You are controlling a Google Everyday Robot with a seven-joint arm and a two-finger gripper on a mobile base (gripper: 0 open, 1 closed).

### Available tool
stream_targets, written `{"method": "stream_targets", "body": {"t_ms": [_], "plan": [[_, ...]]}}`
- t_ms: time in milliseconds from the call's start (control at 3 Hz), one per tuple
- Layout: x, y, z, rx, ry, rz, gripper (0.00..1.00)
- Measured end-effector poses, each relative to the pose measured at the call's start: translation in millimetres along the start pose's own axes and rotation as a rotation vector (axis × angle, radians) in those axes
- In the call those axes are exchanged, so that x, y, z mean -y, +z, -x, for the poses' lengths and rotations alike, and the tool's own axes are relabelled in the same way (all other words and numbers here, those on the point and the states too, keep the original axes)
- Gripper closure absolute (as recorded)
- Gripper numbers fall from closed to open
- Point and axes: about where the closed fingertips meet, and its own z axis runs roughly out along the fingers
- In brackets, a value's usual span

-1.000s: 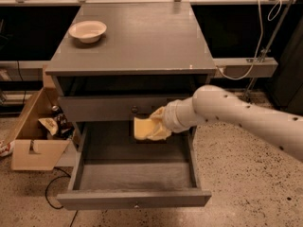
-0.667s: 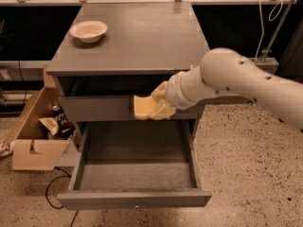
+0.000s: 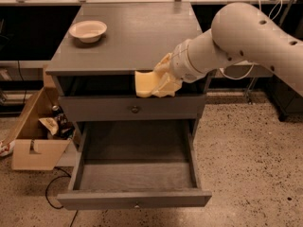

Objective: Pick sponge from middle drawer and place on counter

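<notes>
My gripper is shut on the pale-yellow sponge and holds it in the air in front of the counter's front edge, just above the level of the counter. The arm reaches in from the upper right. The middle drawer stands pulled out below, its grey floor bare. The sponge hangs in front of the dark gap above the closed drawer front with a round metal knob.
A cream round bowl sits at the counter's back left. An open cardboard box with clutter stands on the speckled floor at the cabinet's left. A cable lies on the floor by the drawer's left corner.
The gripper has risen with the sponge from just above the open drawer to just above the level of the counter's front edge.
</notes>
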Motion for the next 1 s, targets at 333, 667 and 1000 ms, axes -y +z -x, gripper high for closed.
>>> {"method": "stream_targets", "body": {"t_ms": [333, 667, 1000], "plan": [[29.3, -0.7, 1.3, 0.018, 0.017, -0.073, 1.00], [78.9, 2.0, -1.2, 0.028, 0.051, -0.160, 1.00], [148.7, 11.3, -10.9, 0.016, 0.140, -0.290, 1.00]]}}
